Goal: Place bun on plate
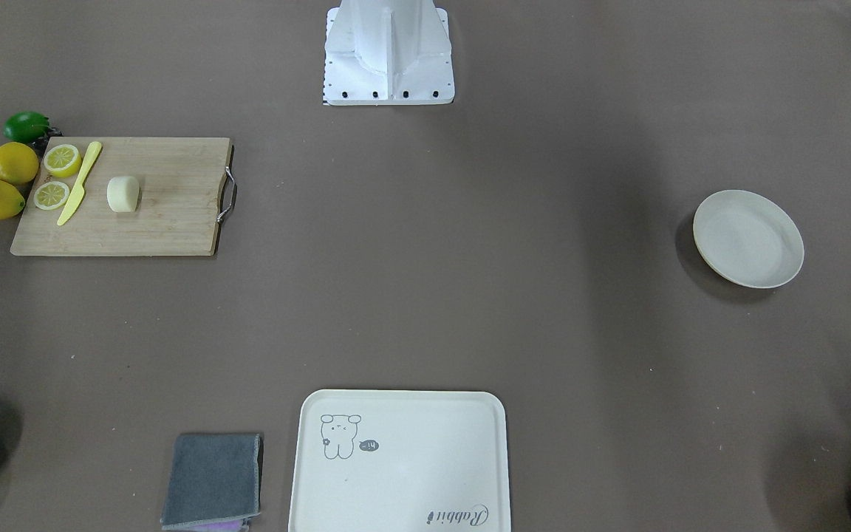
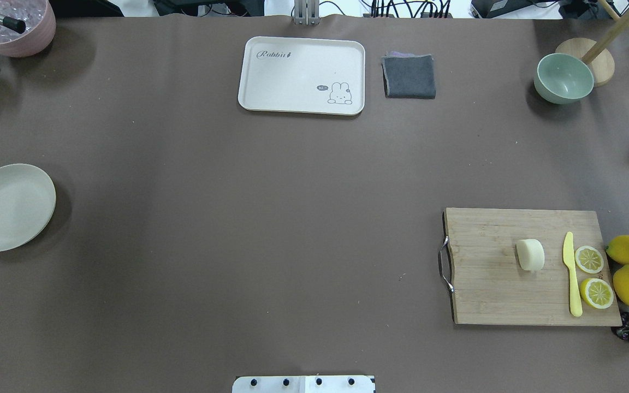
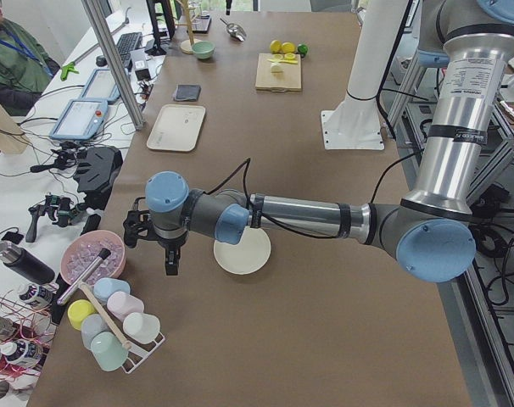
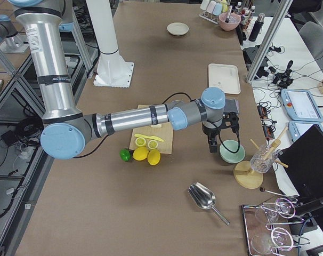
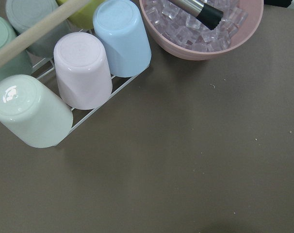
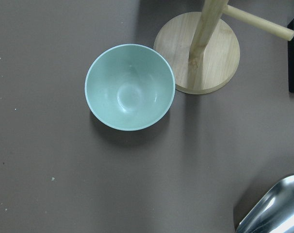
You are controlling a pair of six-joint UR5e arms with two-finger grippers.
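Tray (image 1: 411, 458) nearest, bun (image 1: 123, 194) on cutting board (image 1: 167, 214) — far from both jaws, cannot tell their opening

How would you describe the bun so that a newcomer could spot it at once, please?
On the brown table, find the bamboo cutting board with a metal handle. Near its middle lies the small, smooth, cream-white bun, beside a yellow plastic knife. Unlike the cut lemon halves, it is plain.

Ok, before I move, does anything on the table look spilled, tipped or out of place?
Nothing stands out. The bun lies whole on the cutting board, beside the yellow knife and lemon slices; the plate sits flat with nothing on it. No spills show.
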